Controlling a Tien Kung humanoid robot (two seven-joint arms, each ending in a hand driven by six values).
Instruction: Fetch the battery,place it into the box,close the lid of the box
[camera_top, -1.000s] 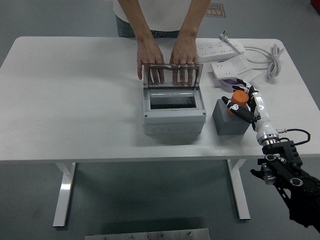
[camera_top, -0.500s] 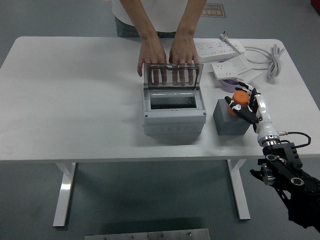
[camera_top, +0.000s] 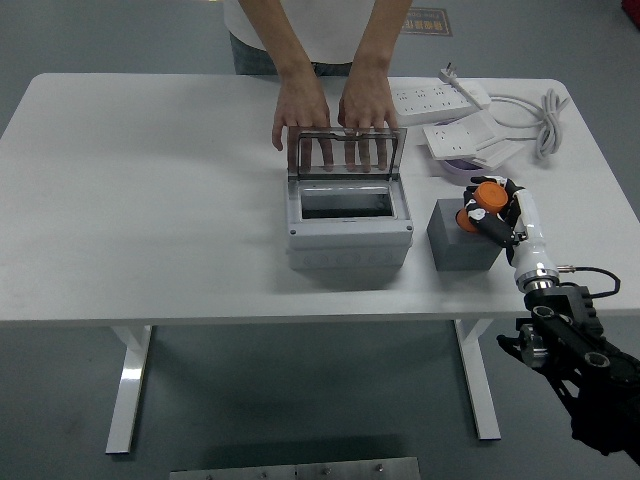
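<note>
The orange battery is in my right hand, whose fingers are curled around it just above the right end of a dark grey block. The grey box stands at the table's middle with its clear lid raised upright at the back. A person at the far side rests both hands on the lid's top edge, fingers showing behind it. The box's inside looks dark and bare. My left arm is out of view.
A white power strip and its coiled cable lie at the back right. White flat packets sit just behind my right hand. The white table's left half is bare.
My right hand has moved slightly down and sideways and closed its grip on the battery. The person's hands stay on the lid.
</note>
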